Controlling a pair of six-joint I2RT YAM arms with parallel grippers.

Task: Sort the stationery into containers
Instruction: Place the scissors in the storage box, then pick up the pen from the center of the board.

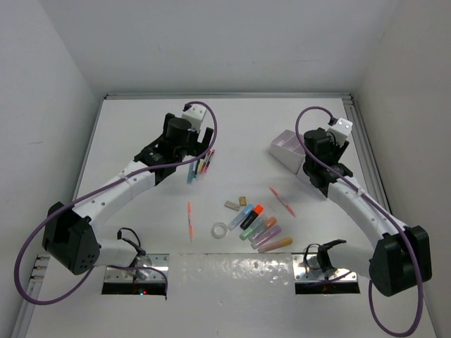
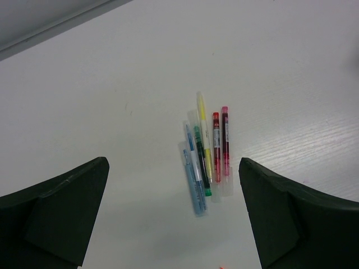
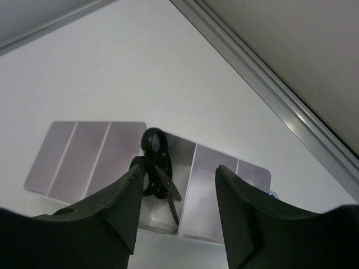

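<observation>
White walls (image 1: 211,42) box in a white worktop (image 1: 239,134), a metal rail (image 3: 263,87) running along its far and right edges. Your left arm (image 1: 113,189) reaches to the far left, its jaws spread wide above a tight bundle of thin pens (image 2: 205,162) (blue, green, yellow, red and pink) lying side by side on the bare surface. Your right arm (image 1: 359,208) hangs over the lilac-white organizer (image 3: 84,148) at the far right, jaws parted and gripping nothing; black-handled scissors (image 3: 154,162) sit in one of its middle compartments, partly hidden behind the left-hand jaw. Mid-worktop, well apart from both arms, lie a row of pastel highlighters (image 1: 259,225), a clear tape ring (image 1: 220,229), two beige erasers (image 1: 232,205), an orange-red pen (image 1: 189,220) and a pink pen (image 1: 282,199), while purple cables (image 1: 204,113) loop off each wrist.
</observation>
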